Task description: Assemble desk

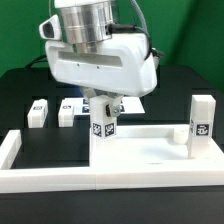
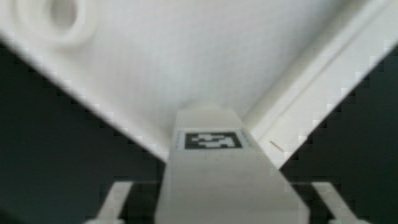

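Black table [image 1: 25, 85] under bright light, green wall [image 1: 205, 50] behind, and the arm's bulky white head [image 1: 95, 50] fills the upper middle of the exterior view. Down in front lies the desk top [image 1: 150, 150], a white tray with a raised rim, sitting inside the white border bars [image 1: 12, 150] that run along the front and the exterior view's left.

Now the gripper [image 1: 103, 103]: it hangs at the tray's end on the exterior view's left, straddling a leg [image 1: 103, 125] that stands upright there, tag facing us. At the opposite end, on the exterior view's right, a second leg [image 1: 202, 120] stands upright on the tray, tag showing too. Two more legs [image 1: 38, 110] wait side by side on the bare table, off to the exterior view's left, well apart from the tray. Behind the gripper the marker board [image 1: 132, 102] lies flat.

From the wrist view, the leg [image 2: 217, 175] sits dead centre between the fingers [image 2: 121, 200], its square tag turned toward the camera. A thin dark strip shows on each side of it, but the fingers are pressing on it. Beyond it spreads the tray's white floor [image 2: 160, 70], with the rim [image 2: 306, 90] running just beside the leg.
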